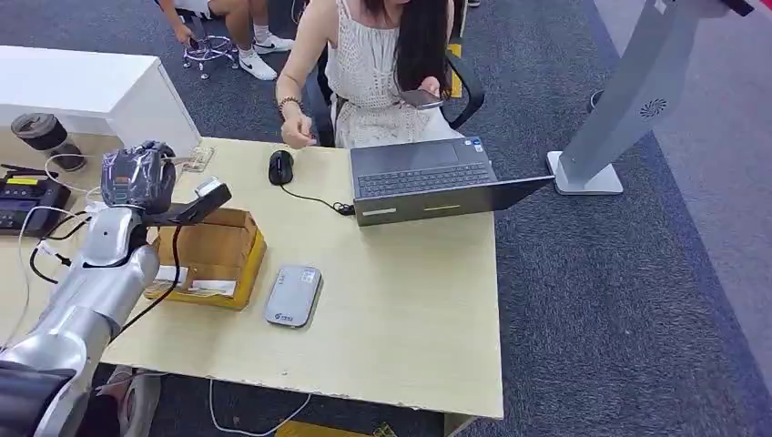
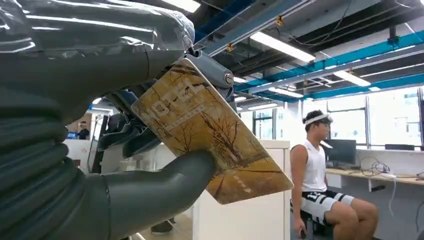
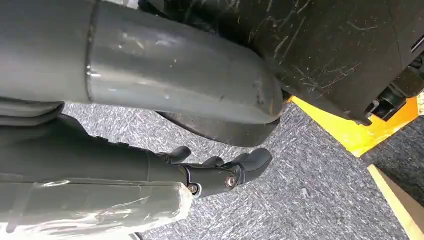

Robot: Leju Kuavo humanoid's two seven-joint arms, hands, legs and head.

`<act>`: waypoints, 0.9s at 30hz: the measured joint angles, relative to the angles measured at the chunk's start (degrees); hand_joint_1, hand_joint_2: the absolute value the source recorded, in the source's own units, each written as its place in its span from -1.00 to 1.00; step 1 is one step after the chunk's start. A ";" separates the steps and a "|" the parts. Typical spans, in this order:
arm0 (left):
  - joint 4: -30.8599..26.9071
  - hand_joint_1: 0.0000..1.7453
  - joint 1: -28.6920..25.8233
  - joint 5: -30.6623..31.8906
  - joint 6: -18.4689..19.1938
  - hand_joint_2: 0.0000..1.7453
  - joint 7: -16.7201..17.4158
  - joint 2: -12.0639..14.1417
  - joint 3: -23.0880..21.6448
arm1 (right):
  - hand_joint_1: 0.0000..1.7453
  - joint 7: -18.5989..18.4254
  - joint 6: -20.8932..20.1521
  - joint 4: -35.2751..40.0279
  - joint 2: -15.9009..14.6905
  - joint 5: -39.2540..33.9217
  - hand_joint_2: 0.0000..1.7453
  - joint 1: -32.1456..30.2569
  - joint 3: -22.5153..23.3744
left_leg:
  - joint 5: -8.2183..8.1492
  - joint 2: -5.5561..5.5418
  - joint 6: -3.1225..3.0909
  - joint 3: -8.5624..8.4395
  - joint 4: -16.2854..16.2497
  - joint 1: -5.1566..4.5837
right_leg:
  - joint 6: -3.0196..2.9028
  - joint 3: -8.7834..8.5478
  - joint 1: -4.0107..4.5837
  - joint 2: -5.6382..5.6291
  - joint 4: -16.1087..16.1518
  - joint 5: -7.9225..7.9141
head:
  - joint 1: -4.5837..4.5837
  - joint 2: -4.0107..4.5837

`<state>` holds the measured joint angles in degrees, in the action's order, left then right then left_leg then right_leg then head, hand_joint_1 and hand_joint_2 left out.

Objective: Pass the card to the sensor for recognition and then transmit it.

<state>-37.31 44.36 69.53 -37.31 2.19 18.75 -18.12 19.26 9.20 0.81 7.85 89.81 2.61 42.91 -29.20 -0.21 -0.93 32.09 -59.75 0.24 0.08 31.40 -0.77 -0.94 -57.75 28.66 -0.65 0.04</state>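
My left hand [image 1: 138,177] is raised above the left side of the desk and holds a card [image 1: 210,190] out to the right. In the left wrist view the card [image 2: 210,135] is yellowish with a tree picture, pinched between the thumb and the darker fingers of the left hand [image 2: 125,170]. The sensor [image 1: 293,295], a flat grey-white reader, lies on the desk below and to the right of the card. My right hand [image 3: 215,172] hangs over grey carpet, fingers loosely extended and holding nothing.
An open cardboard box [image 1: 214,255] sits under my left hand, beside the sensor. A laptop [image 1: 428,177] and a mouse [image 1: 280,167] lie at the far edge, where a person [image 1: 382,64] sits. Cables and a black device [image 1: 27,200] are at far left.
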 joint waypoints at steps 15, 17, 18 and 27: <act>-11.98 1.00 -7.59 1.53 -0.86 1.00 -0.14 -1.47 -4.39 | -1.00 5.69 1.81 -0.02 -0.85 0.00 -1.00 -1.27 -0.50 | -0.01 0.01 -0.01 -0.02 -0.01 -0.08 | 0.00 0.00 -0.02 0.00 0.02 0.01 | 0.04 0.00; -17.91 1.00 -11.44 2.49 0.44 1.00 0.68 -1.31 -5.71 | -1.00 8.76 2.62 -0.07 -1.66 0.02 -1.00 -3.29 -0.59 | -0.05 -0.05 -0.05 0.02 0.00 -0.08 | 0.03 -0.01 -0.02 0.05 0.04 0.06 | 0.00 0.00; -20.97 1.00 -13.48 3.19 1.35 1.00 1.41 -1.25 -6.62 | -1.00 9.27 3.30 -0.07 -1.94 0.00 -1.00 -4.44 -0.59 | -0.07 -0.08 -0.04 0.04 0.00 -0.08 | 0.02 -0.01 -0.02 0.07 0.04 0.08 | 0.02 0.00; -35.41 1.00 -23.83 4.55 4.52 1.00 4.52 -0.15 -12.08 | -1.00 9.25 5.09 -0.52 -2.25 -0.07 -1.00 -6.17 0.61 | -0.07 0.07 -0.04 0.16 0.00 -0.07 | 0.02 0.19 -0.02 0.01 0.08 0.07 | 0.02 0.00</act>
<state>-72.72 20.53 74.07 -32.79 6.71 18.60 -30.20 28.50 14.29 0.28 5.60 89.74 -3.56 43.52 -29.27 -0.15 -0.97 32.25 -59.74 0.16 0.10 31.60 -0.78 -0.93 -57.67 28.73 -0.63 0.04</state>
